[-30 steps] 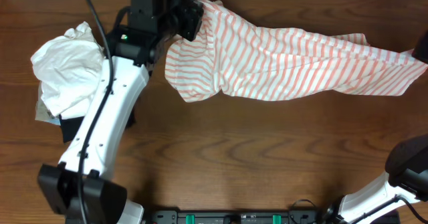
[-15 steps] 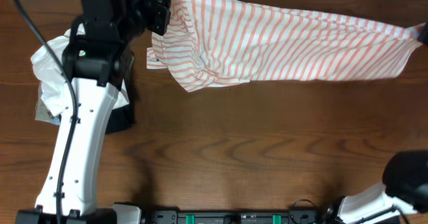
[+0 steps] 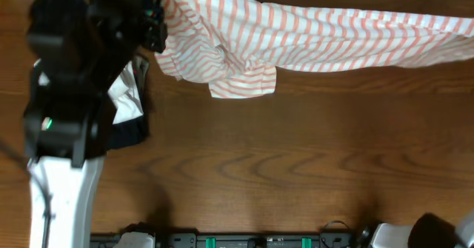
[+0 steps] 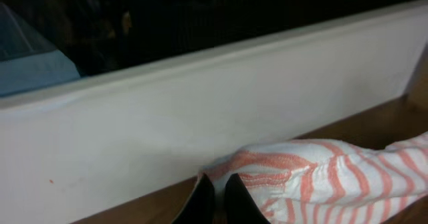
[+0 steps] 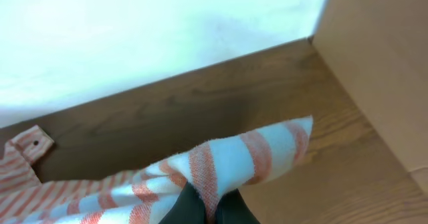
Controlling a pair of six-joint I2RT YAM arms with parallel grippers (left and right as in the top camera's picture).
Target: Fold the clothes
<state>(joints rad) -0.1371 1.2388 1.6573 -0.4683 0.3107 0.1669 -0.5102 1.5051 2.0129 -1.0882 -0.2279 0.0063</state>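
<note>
The clothes (image 3: 311,37) are white with thin salmon-orange stripes. The same stripes show on the fold at the black left pincer (image 4: 215,198) and on the corner at the dark right pincer (image 5: 206,209). Under both pincers the tabletop (image 3: 259,166) is brown with darker wood grain. Under the left arm lie a plain white garment (image 3: 127,100) and a black garment (image 3: 129,133). Beyond the left pincer runs a white ledge (image 4: 200,110).

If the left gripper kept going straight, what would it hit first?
Probably the white wall past the table edge. The left gripper, shut on the striped shirt, points at it.
</note>
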